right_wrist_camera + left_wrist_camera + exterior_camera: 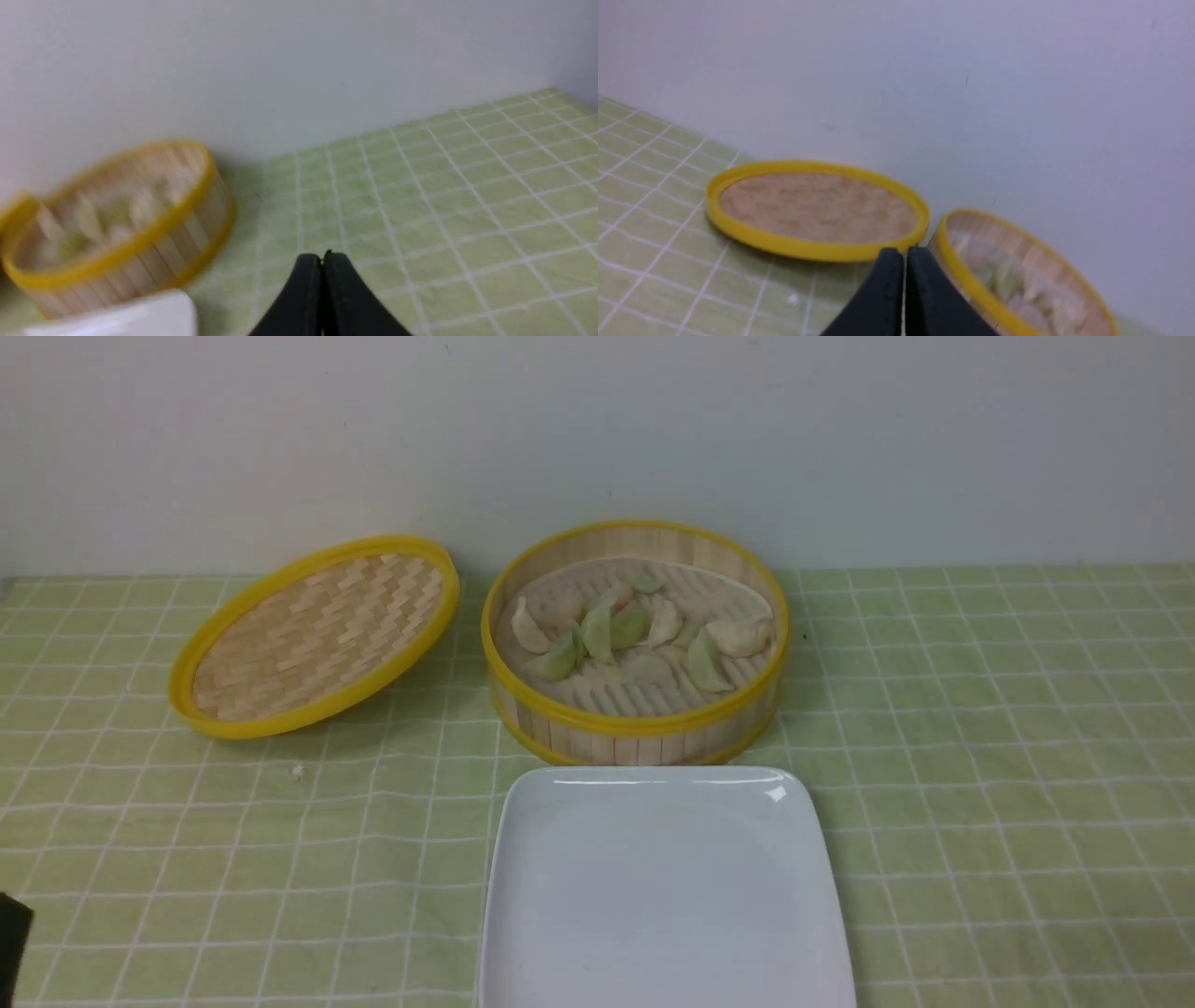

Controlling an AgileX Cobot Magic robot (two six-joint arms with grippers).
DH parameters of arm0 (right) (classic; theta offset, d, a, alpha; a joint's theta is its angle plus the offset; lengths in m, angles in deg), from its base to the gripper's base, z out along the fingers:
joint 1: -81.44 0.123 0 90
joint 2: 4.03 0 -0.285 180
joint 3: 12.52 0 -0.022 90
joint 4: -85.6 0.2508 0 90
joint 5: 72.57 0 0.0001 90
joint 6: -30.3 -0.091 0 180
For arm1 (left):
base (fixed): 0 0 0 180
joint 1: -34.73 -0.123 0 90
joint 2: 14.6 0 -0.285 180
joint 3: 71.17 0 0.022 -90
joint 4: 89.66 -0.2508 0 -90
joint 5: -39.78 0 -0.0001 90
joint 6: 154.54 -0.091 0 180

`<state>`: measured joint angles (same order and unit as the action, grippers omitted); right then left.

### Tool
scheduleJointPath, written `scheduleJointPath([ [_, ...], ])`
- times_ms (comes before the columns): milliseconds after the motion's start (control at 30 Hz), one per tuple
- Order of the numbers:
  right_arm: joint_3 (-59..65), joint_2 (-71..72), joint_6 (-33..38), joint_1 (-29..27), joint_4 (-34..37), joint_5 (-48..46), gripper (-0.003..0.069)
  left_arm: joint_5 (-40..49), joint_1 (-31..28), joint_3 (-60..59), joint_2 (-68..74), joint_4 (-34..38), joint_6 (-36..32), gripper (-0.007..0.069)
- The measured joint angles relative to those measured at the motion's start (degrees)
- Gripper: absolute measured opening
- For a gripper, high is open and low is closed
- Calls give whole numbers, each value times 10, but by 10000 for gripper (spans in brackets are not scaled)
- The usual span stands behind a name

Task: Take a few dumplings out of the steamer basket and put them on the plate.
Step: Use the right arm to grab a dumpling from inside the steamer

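The steamer basket (pixel 635 719) stands at the table's middle back, holding several pale green and whitish dumplings (pixel 597 633) on its slatted floor. The white plate (pixel 663 887) lies just in front of it, bare. My left gripper (pixel 904 254) is shut and empty, well short of the basket (pixel 971 280); only a dark bit of it shows at the front view's lower left edge (pixel 13 933). My right gripper (pixel 322 257) is shut and empty over the cloth, to the right of the basket (pixel 140 252) and the plate's corner (pixel 154 312). It is outside the front view.
The shallow woven lid (pixel 313 637) with a yellow rim leans tilted on the cloth left of the basket; it also shows in the left wrist view (pixel 817 210). A small white crumb (pixel 298 771) lies in front of it. A pale wall closes the table's back.
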<state>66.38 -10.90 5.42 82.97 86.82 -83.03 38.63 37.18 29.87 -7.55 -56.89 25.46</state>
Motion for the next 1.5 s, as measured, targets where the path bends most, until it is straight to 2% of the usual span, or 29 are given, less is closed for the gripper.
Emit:
scheduleJointPath([
  [133, 0, 0, -60, 0, 87, 87, -15, -59, 0, 0, 0, 78, 3, -6],
  [300, 0, 0, -66, 0, 101, 105, -15, -133, 0, 0, 0, 154, 8, -6],
  [400, 0, 0, -69, 0, 113, 116, -15, -156, 0, 1, 0, 168, 10, -6],
  [533, -9, 0, -83, 7, 132, 146, -15, -134, 0, 46, 0, 166, 11, -6],
  [600, -53, -3, -84, 20, 103, 129, -15, -115, 0, 88, 4, 140, 0, -6],
  [667, -119, -36, -84, 38, 46, 91, -15, -71, 0, 158, 39, 81, -19, -6],
  [700, -134, -45, -84, 40, 41, 83, -15, -60, 0, 171, 44, 71, -22, -6],
  [767, -217, -113, -82, 67, -25, 24, -15, 22, 0, 247, 109, 28, -34, -6],
  [833, -288, -180, -75, 89, -62, -36, -15, 101, 0, 307, 168, -1, -37, -6],
  [867, -336, -228, -61, 112, -82, -83, -15, 170, 0, 359, 226, -14, -40, -6],
  [900, -368, -261, -54, 122, -88, -116, -15, 206, 0, 373, 251, -20, -43, -6],
  [933, -407, -301, -37, 141, -92, -159, -15, 307, 0, 429, 311, -30, -53, -6],
  [1033, -496, -399, -3, 177, -93, -264, -15, 429, 0, 488, 402, -39, -75, -6],
  [1067, -543, -454, 19, 193, -93, -320, -15, 511, 0, 526, 455, -43, -98, -6],
  [1167, -636, -572, 70, 209, -84, -414, -15, 610, 0, 566, 548, -47, -140, -6],
  [1300, -720, -683, 132, 212, -49, -479, -15, 644, 0, 572, 600, -55, -163, -6],
  [1500, -859, -867, 231, 213, 48, -539, -15, 654, 0, 572, 600, -81, -170, -6],
])
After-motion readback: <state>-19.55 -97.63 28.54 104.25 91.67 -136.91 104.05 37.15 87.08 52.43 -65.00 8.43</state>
